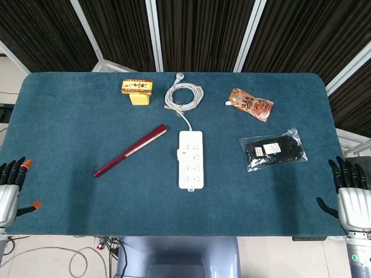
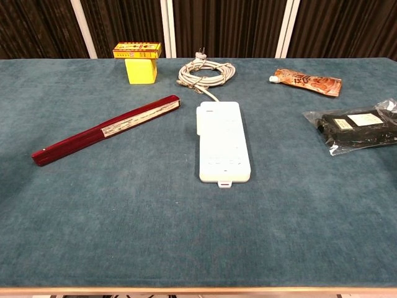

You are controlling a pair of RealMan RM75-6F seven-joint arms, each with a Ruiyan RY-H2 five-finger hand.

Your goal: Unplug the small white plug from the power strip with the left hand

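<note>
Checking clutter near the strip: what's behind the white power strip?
Behind the white power strip lies its coiled white cable, plug end visible at the far table edge. Nothing there is covered. The small white plug sits on the strip's left side.

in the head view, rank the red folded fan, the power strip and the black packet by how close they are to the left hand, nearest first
1. red folded fan, left of centre, closest to the left hand.
2. power strip, mid-table.
3. black packet, far right side.
</note>
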